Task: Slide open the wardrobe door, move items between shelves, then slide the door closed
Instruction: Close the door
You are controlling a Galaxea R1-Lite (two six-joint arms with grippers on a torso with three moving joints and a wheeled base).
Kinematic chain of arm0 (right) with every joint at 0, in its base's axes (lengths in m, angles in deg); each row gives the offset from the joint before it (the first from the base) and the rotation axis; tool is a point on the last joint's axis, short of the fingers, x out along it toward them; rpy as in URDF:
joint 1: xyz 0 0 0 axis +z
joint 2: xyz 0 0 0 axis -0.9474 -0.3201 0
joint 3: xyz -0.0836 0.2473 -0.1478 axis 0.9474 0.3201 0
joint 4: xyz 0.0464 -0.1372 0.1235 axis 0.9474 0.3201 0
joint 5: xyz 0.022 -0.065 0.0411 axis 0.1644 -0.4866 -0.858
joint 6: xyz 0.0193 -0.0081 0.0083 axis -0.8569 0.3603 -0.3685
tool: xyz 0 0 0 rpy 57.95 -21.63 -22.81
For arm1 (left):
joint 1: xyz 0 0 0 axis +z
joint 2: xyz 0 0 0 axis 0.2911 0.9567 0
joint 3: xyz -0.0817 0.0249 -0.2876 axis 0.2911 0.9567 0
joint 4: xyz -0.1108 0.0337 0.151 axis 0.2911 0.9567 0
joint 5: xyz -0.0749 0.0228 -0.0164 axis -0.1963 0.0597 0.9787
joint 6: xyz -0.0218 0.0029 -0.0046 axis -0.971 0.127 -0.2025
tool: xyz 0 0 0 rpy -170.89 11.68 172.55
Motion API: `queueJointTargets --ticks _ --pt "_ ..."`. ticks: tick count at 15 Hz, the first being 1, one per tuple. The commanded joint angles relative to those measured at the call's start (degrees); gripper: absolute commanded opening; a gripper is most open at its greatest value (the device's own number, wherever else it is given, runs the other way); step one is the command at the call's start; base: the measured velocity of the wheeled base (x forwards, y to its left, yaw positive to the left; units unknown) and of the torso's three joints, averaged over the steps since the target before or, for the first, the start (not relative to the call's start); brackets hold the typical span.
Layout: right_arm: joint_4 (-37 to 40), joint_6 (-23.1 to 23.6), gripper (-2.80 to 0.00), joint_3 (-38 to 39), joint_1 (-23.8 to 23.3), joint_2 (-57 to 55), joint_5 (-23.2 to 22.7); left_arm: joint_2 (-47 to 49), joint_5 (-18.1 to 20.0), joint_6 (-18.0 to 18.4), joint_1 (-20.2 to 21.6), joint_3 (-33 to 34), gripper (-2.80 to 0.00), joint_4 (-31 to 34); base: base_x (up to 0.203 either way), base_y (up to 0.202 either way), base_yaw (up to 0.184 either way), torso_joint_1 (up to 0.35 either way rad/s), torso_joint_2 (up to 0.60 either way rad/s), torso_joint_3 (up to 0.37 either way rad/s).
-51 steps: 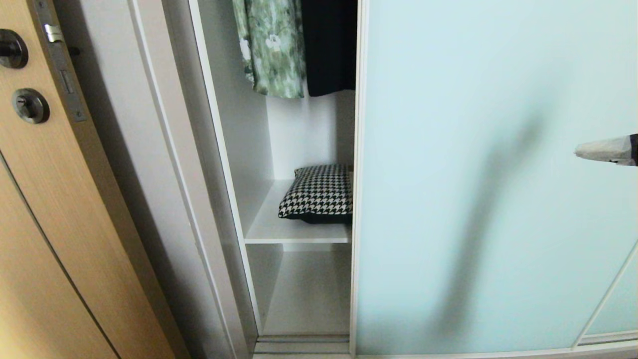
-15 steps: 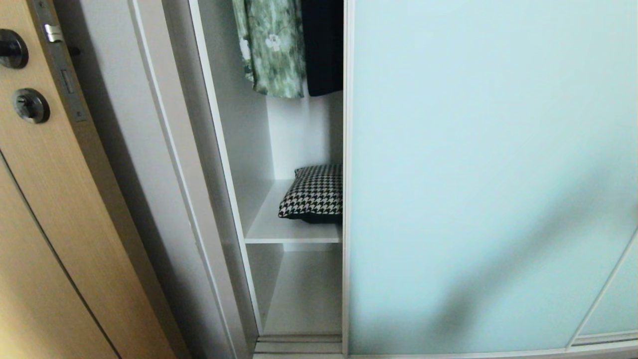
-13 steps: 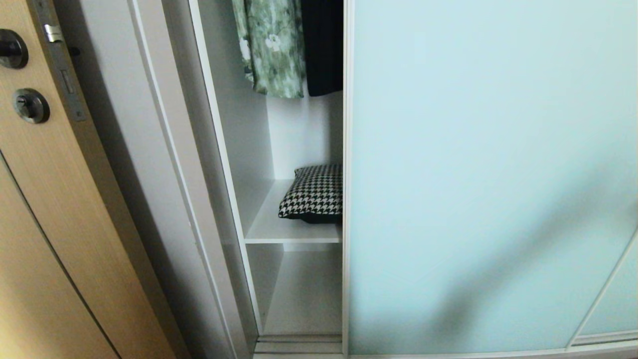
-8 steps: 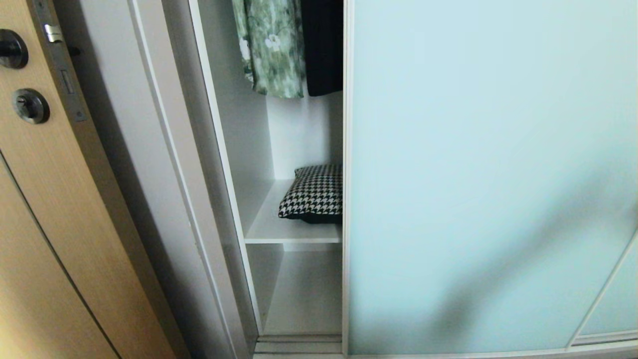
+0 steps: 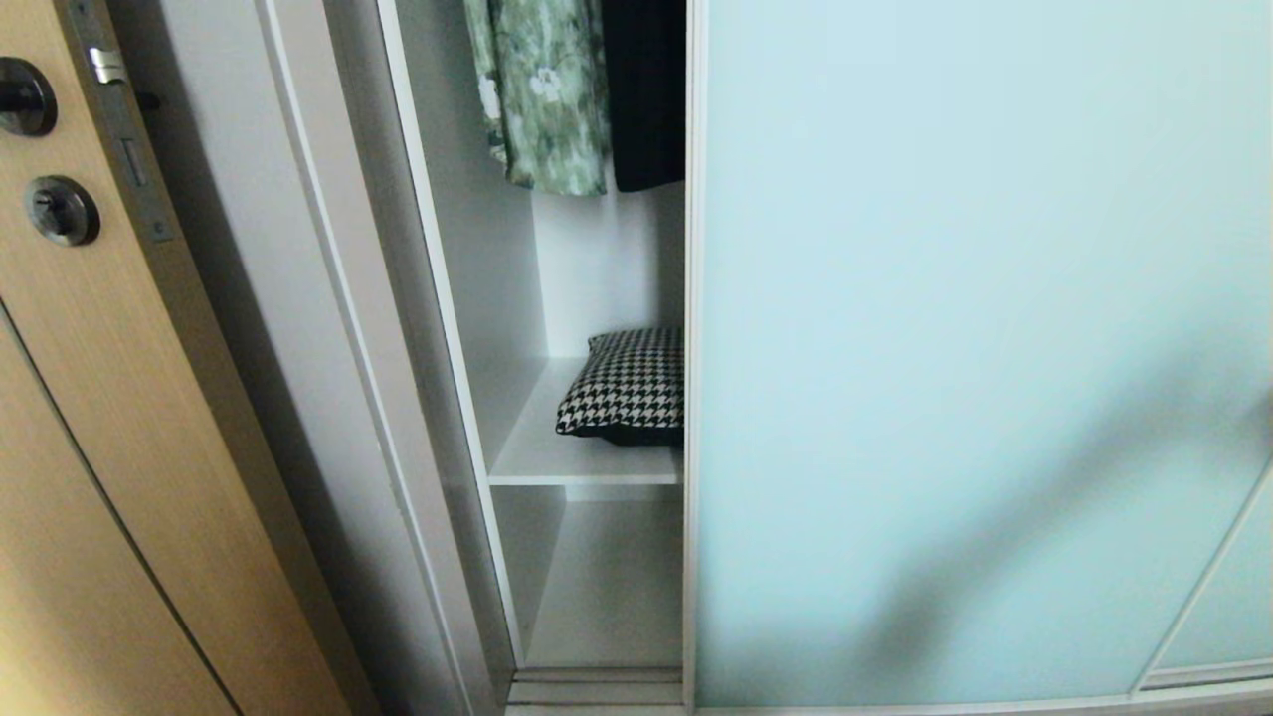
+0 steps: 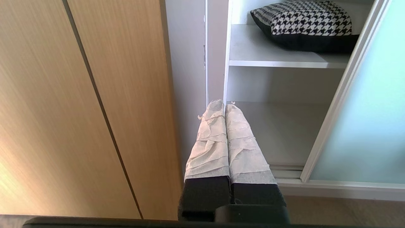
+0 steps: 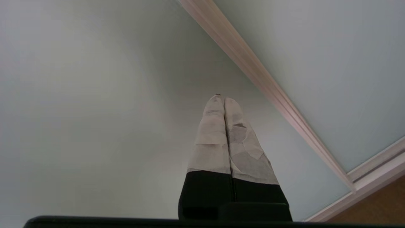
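**Door part-way shut, claws empty**

Right claw (image 7: 224,100) with its fingers pressed together and nothing between them, tips aimed at the frosted face of the sliding wardrobe door (image 5: 975,338), close in front of it; contact can't be confirmed. Beyond the tips, a pale frame rail (image 7: 269,91) crosses the glass. Left claw (image 6: 224,106) hangs low, fingers also pressed together and empty, pointing at the wardrobe's side edge, with the lower shelf (image 6: 278,133) just past its tips and the houndstooth cushion (image 6: 303,23) above and beyond on the upper shelf (image 6: 269,52).

The door leaves a gap, cushion showing through it. The risk, as I read it: smooth glass gives closed fingers little purchase, so a sideways push could skid, leaving the door short. No cream cushion visible here, so whether the shelf moves are complete is unclear.
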Motion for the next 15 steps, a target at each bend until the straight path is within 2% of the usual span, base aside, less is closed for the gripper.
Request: queueJointTargets --ticks 1,15 --pt "-0.5 -0.1 -2.8 0.0 0.9 -1.1 0.4 0.1 0.0 0.0 0.0 0.1 -2.8 0.0 0.0 0.0 0.0 0.0 0.0 0.0" --pt "-1.5 -0.1 -2.8 0.2 7.5 -2.3 3.8 0.1 0.0 0.0 0.0 0.1 -2.8 0.0 0.0 0.0 0.0 0.0 0.0 0.0"
